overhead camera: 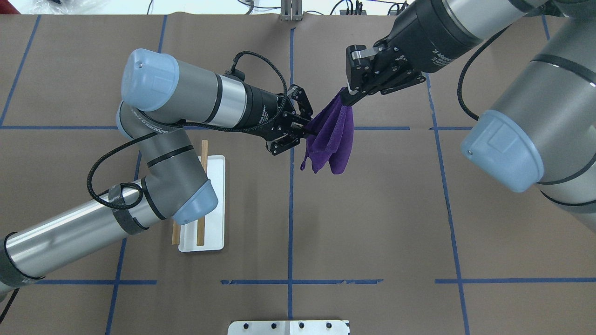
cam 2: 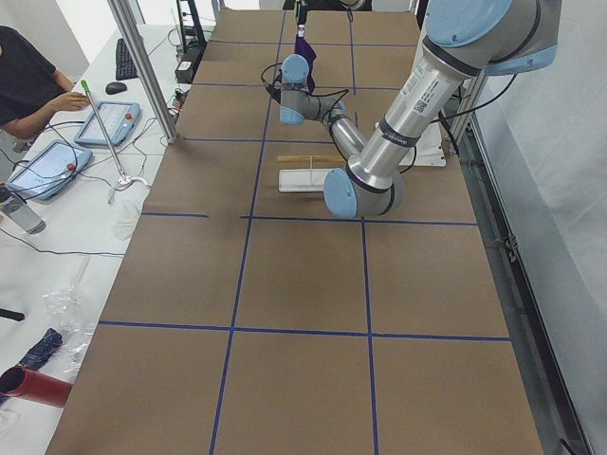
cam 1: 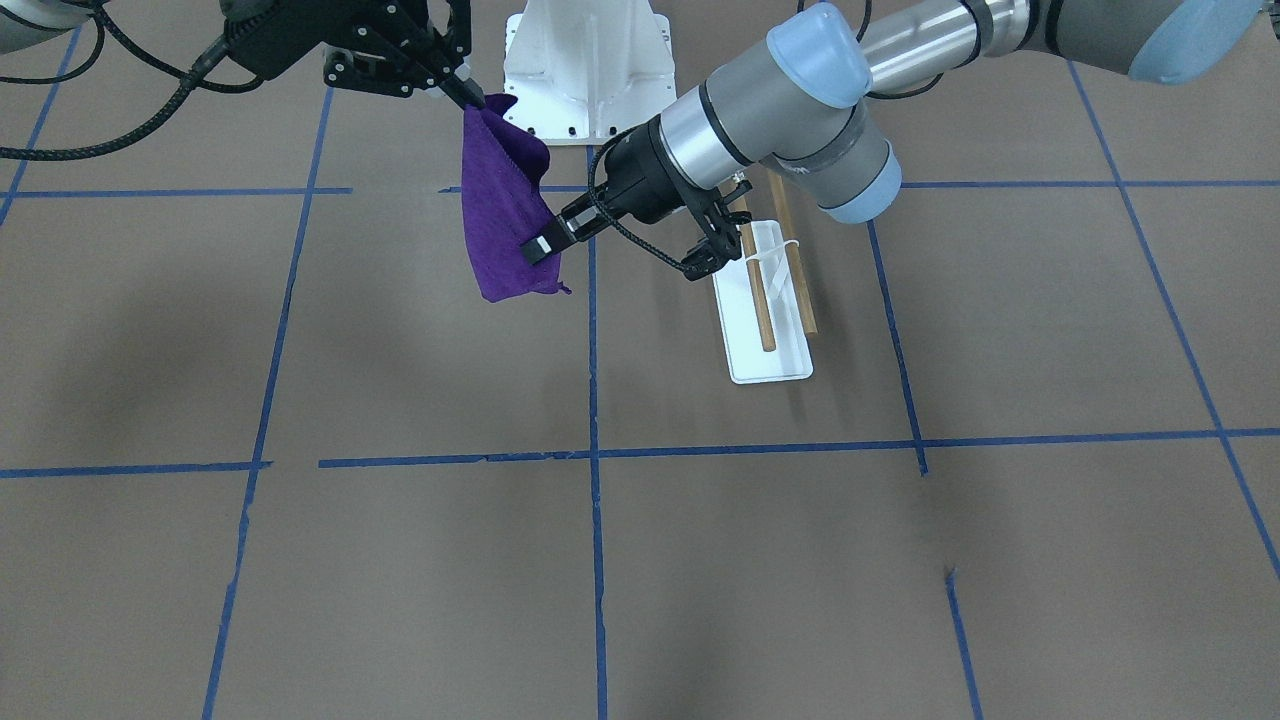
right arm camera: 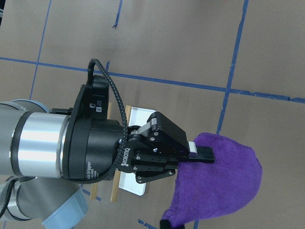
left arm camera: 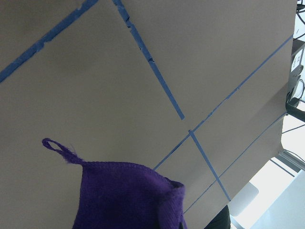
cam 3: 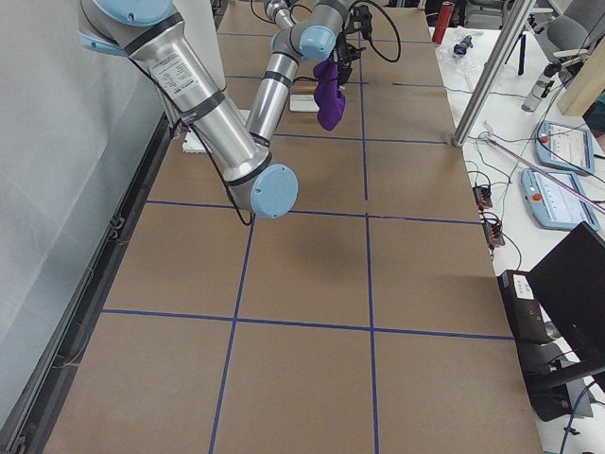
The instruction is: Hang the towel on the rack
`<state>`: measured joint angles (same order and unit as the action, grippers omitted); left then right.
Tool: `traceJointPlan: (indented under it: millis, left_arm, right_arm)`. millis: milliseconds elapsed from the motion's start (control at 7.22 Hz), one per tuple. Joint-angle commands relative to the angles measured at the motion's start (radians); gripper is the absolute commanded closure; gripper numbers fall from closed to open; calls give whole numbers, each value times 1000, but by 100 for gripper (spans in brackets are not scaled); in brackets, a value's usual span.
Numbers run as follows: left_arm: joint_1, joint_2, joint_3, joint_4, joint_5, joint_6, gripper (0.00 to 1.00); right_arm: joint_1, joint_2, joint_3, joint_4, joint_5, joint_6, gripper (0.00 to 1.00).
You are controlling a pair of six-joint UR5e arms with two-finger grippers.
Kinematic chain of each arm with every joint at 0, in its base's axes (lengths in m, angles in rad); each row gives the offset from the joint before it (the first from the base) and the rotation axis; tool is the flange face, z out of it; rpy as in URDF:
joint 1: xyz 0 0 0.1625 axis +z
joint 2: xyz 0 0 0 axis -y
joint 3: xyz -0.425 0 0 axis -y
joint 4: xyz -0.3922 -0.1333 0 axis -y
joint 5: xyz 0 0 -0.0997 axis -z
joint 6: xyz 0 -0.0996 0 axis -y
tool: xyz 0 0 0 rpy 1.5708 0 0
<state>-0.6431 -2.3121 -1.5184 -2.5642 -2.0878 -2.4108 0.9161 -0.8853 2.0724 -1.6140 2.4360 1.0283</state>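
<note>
You can read "ROBOTIQ" on the left gripper body, printed sideways in the right wrist cam. The right gripper housing shows "2F Adap…", rest cut off. Other lettering is too small to read.

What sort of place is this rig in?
Probably a robotics lab: a paper-covered table gridded with blue tape, teach pendants on the side bench, and an operator beside them.

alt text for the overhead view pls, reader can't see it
A purple towel hangs above the table, pinched at its top by the right gripper and at its side by the left gripper. The white rack with two wooden rods stands apart, partly under the left arm, nothing on it.
</note>
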Motion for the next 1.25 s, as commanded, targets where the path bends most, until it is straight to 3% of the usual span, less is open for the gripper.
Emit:
traceJointPlan:
  millis: [0, 415, 831, 1108]
  left_arm:
    - [-10, 26, -49, 6, 2, 63, 100]
    - [-24, 103, -126, 4, 3, 85, 100]
    - [-39, 276, -257, 4, 5, 168, 100]
    - [-46, 448, -344, -1, -8, 170, 100]
  right_arm:
    - [6, -21, 6, -4, -14, 1, 1]
    - [45, -82, 21, -1, -26, -14, 0]
    - [101, -151, 31, 3, -26, -20, 0]
    - [106, -228, 22, 110, -35, -20, 0]
